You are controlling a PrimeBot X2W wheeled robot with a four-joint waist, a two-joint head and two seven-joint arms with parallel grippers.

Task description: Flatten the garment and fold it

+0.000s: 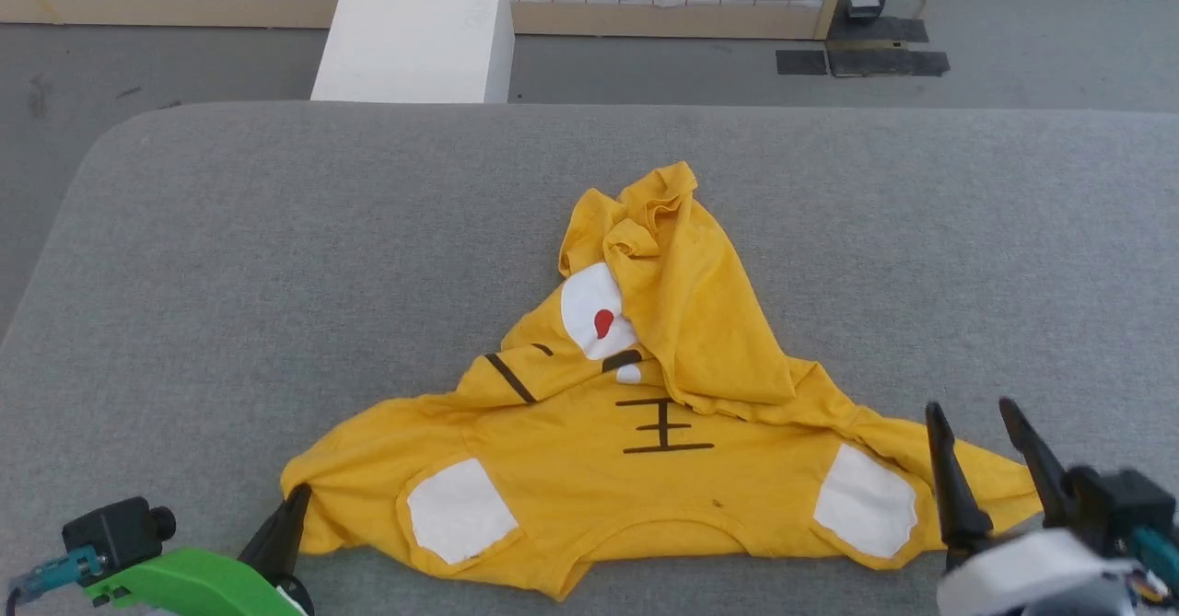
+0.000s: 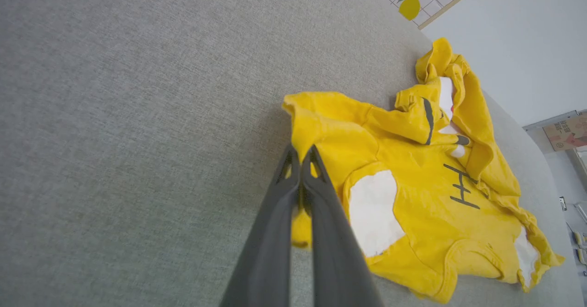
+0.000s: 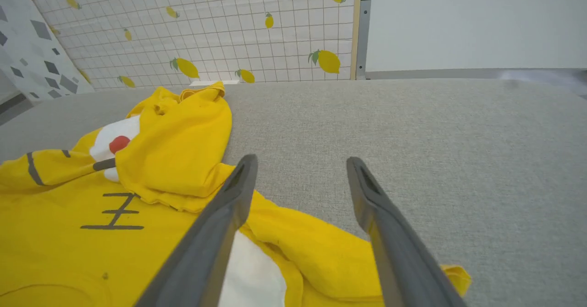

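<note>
Garment [image 1: 571, 478] pinched left, free right.
My left fingers [image 2: 275, 215] clamp its corner — right fingers [image 3: 215, 233] hang wide apart over the opposite one.

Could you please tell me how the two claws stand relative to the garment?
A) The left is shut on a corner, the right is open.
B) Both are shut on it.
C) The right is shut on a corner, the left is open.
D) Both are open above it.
A: the left claw is pinched shut on a corner of the garment, while the right claw stands open over the opposite corner.
</note>
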